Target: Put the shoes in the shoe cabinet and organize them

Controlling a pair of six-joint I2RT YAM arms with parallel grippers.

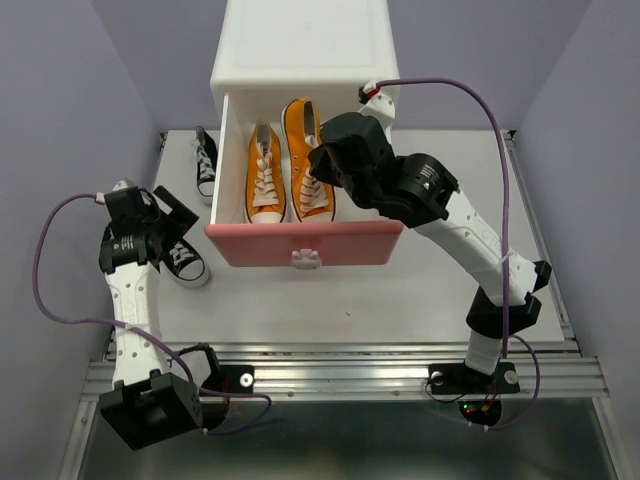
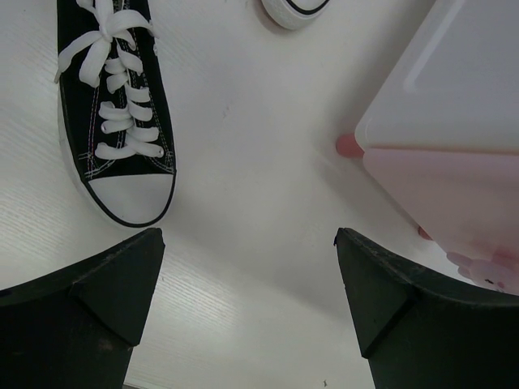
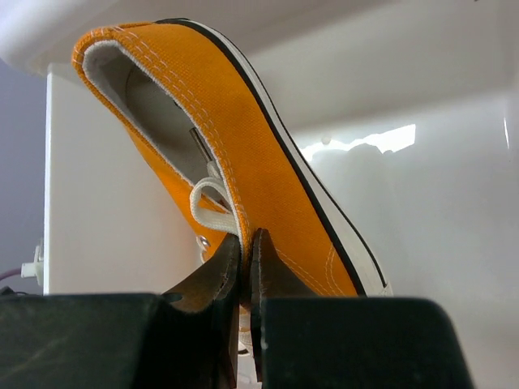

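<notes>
The white shoe cabinet (image 1: 300,45) stands at the back with its pink drawer (image 1: 305,243) pulled open. Two orange sneakers lie in the drawer, one on the left (image 1: 265,175), one on the right (image 1: 303,150). My right gripper (image 1: 322,172) is shut on the side wall of the right orange sneaker (image 3: 268,162) inside the drawer. Two black sneakers lie on the table left of the cabinet, one near the back (image 1: 205,160), one nearer (image 1: 185,260). My left gripper (image 1: 172,228) is open and empty above the nearer black sneaker (image 2: 113,113).
The cabinet's corner with a pink foot (image 2: 349,146) shows at the right of the left wrist view. The toe of the other black sneaker (image 2: 296,10) peeks in at the top. Grey walls close in the white table (image 1: 400,290) on both sides.
</notes>
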